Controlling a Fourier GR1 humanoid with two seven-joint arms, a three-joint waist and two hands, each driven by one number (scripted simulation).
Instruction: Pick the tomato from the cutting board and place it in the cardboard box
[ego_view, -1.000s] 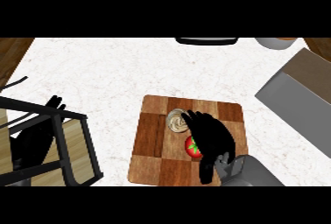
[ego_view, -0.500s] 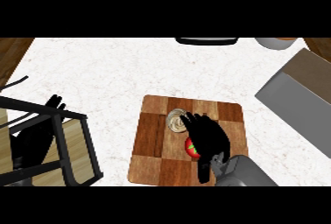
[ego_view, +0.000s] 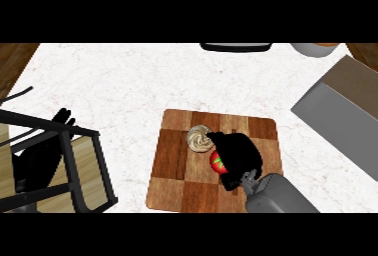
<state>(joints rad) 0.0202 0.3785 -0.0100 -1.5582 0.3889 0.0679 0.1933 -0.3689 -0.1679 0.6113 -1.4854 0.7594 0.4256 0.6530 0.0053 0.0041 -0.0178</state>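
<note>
The tomato (ego_view: 216, 162) is seen on the cutting board (ego_view: 171, 165), just right of the board's centre, with only a red and green sliver showing at the 9 o'clock edge of the right hand (ego_view: 238, 159). That hand is laid over the fruit from above, and its fingers (ego_view: 221, 136) are curled down round it, so the tomato is judged to be enclosed, though how far the hold wraps underneath is hidden.

A pale round object (ego_view: 198, 139) lies touching or just beside the fingers at 10 o'clock of the tomato. It could be nudged or dragged along if the hand is lifted at a slant. The round fruit could also be squeezed out sideways towards 9 o'clock, where it is least covered.

The cardboard box (ego_view: 341, 112) stands well apart at 2 o'clock on the worktop (ego_view: 118, 85). Its near wall could be struck if the carry is kept low.

The left hand (ego_view: 40, 155) is shown at 9 o'clock, fingers straight, resting behind a black frame (ego_view: 74, 165).
</note>
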